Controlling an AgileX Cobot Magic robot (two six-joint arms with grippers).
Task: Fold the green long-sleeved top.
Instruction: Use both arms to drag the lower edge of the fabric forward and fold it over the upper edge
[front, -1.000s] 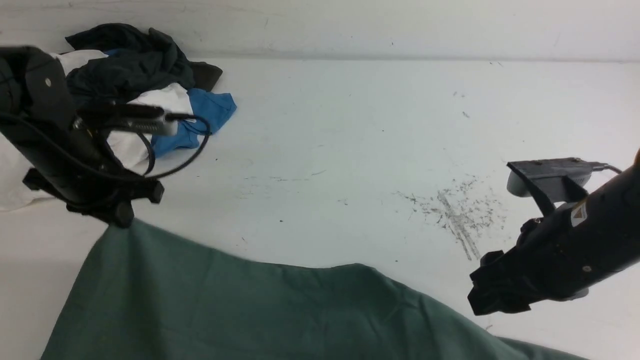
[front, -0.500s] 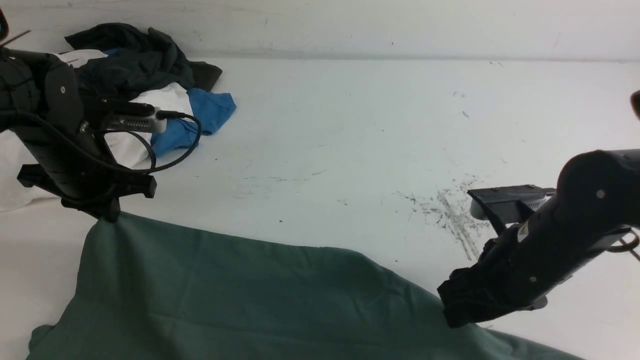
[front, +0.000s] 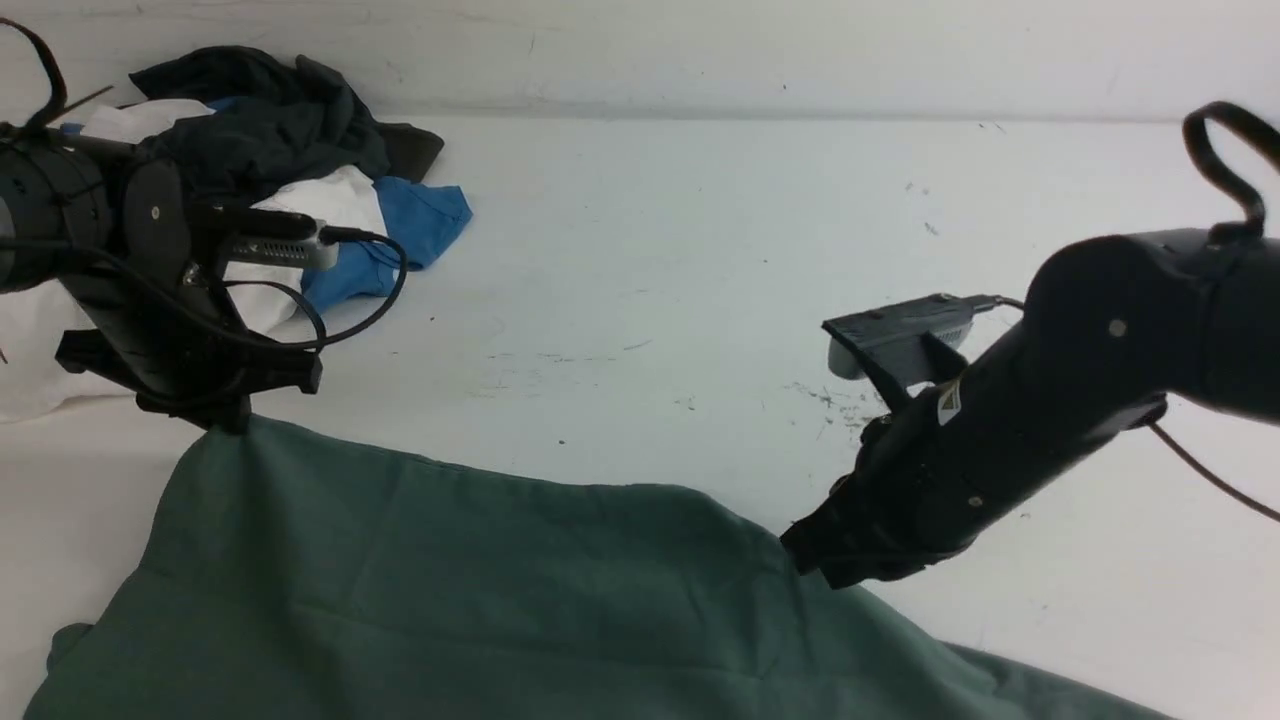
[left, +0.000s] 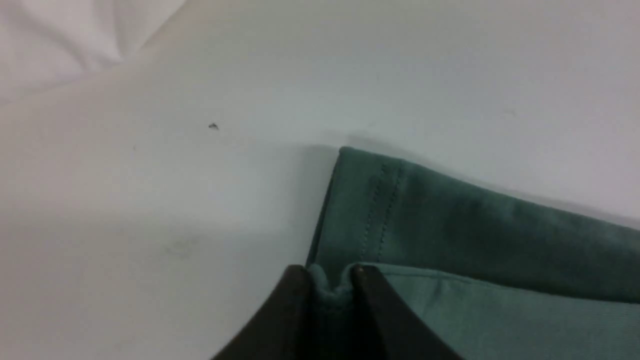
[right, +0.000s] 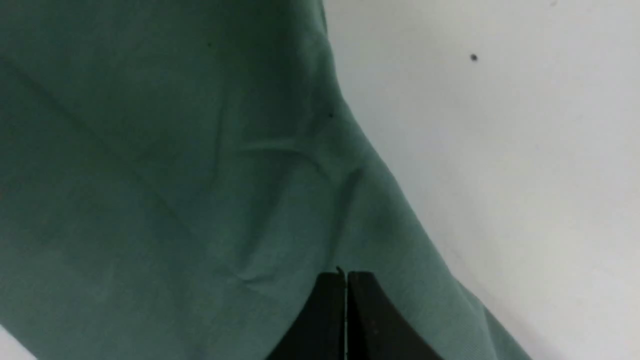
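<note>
Item: green long-sleeved top (front: 480, 590), one piece, muted sage green. You find it spread over the near part of the white surface (front: 680, 250), running off the front view's lower edge, and its far edge runs from your left tool across to your right tool. Material: a smooth, matt knit, lying mostly flat, with a few shallow creases and straight fold lines crossing it. Detail: the corner nearest your left arm shows a turned hem (left: 380, 200) with a double row of stitching, and the cloth lies doubled there, one layer over another. Left tool (front: 232, 425): black, blunt-tipped fingers (left: 290, 305), standing a narrow way apart with a bunched ridge of that hem corner clamped between them, tips down at the surface. Right tool (front: 805, 555): black fingers pressed together with only a hairline seam between them. Their tips rest on the top's far edge toward your right side, and you cannot tell whether any cloth is caught in them. Also on the surface, well apart from the top, at the far left corner: a crumpled heap made up of a dark garment (front: 260, 120), a white shirt (front: 340, 195) and a blue garment (front: 425, 220). Surface condition: matt white, with grey scuff marks (front: 830, 400) just beyond the right tool.
</note>
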